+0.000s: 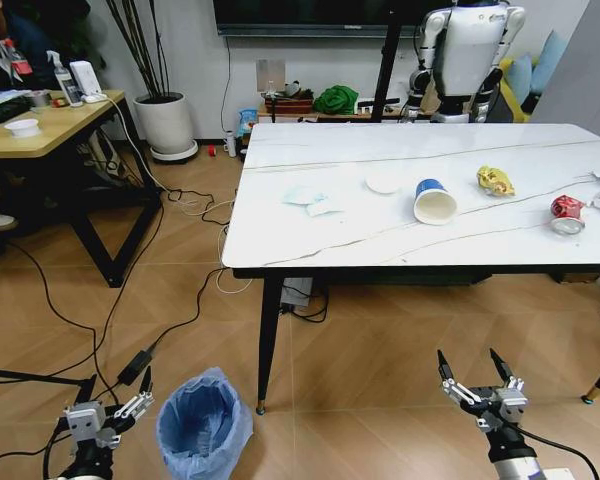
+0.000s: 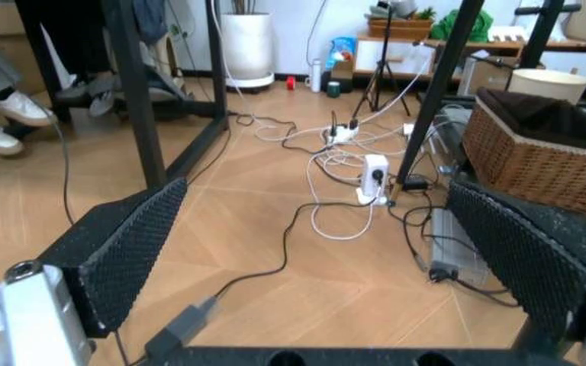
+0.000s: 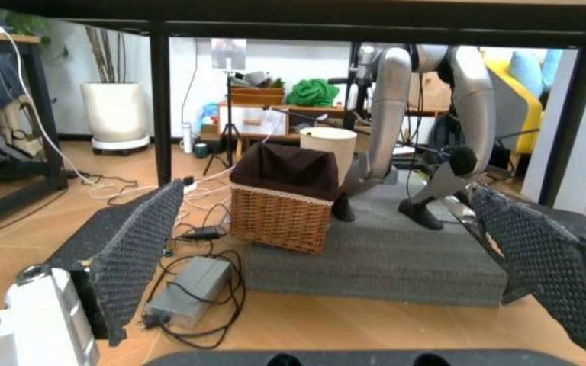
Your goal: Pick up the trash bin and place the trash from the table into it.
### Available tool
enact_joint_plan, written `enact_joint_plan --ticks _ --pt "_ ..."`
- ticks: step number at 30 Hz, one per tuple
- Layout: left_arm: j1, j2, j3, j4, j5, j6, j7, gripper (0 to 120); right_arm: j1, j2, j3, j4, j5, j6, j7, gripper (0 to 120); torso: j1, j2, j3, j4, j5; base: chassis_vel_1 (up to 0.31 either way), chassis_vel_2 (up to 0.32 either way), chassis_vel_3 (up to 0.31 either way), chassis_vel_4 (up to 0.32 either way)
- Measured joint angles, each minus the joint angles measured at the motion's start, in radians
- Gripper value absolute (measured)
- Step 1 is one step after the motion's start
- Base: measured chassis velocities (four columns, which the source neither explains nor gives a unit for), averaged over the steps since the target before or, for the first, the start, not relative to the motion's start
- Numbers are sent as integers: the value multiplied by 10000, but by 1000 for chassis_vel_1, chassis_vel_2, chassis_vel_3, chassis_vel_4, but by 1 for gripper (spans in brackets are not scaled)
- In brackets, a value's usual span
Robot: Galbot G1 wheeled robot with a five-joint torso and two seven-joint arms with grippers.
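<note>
The room looks like a robotics lab set up in an office. Far beyond the right pincer (image 1: 477,383), a white humanoid robot (image 1: 464,55) stands against the back wall. Power strips and cables (image 2: 359,171) trail over the wooden floor ahead of the left pincer (image 1: 130,398). A wooden desk (image 1: 42,128) holding a spray bottle (image 1: 64,80) stands beyond it, near a tall potted plant (image 1: 166,115).

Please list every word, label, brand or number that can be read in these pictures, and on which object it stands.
No text can be read in any view.
The paper cup has a blue band; any print there is too small.
The crushed red can and the yellow wrapper show only blurred colours.
The spray bottle on the wooden desk has a label that is unreadable.
</note>
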Motion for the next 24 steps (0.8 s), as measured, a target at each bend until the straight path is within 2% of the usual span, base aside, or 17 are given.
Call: enact_joint_plan --ticks 11,24 --pt "-35 44 77 454 107 -52 83 100 111 -420 -30 -403 -18 69 -46 100 -204 -489 -283 0 -3 0 0 0 0" --pt "-132 256 161 726 -56 33 12 100 345 -31 -49 -845 -245 408 -195 100 -401 -994 -592 1 -1 0 0 0 0"
